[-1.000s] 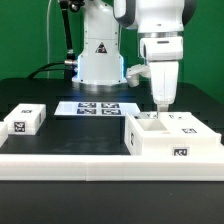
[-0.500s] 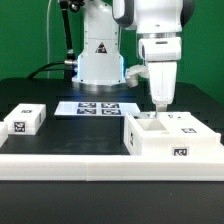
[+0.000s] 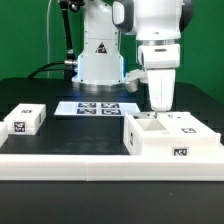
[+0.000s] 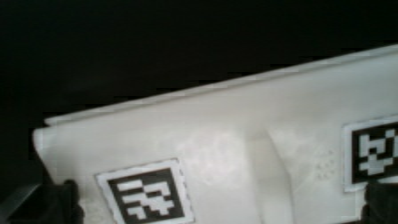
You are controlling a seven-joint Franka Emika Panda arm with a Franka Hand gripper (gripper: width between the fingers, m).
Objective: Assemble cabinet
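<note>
**Arm poised behind the cabinet box on a dark tabletop**

A plain green wall [image 3: 25,35] backs the scene, and the black tabletop [image 3: 55,98] fills the middle. A long white rail [image 3: 90,163] edges the tabletop along the front. At the exterior view's left a small white block [image 3: 25,121] lies flat, one tag on top, well apart from the cabinet box. Toward the middle, the marker board [image 3: 98,107] lies in front of the arm's white base [image 3: 100,55]. At the exterior view's right stands the large white cabinet box [image 3: 170,142], its top mostly covered, with one open compartment at the left, a tag on its front face. The fingers [image 3: 159,104] are lowered behind its rear edge. They are spread apart. The wrist view shows a white tagged surface [image 4: 214,150] close up, blurred.
</note>
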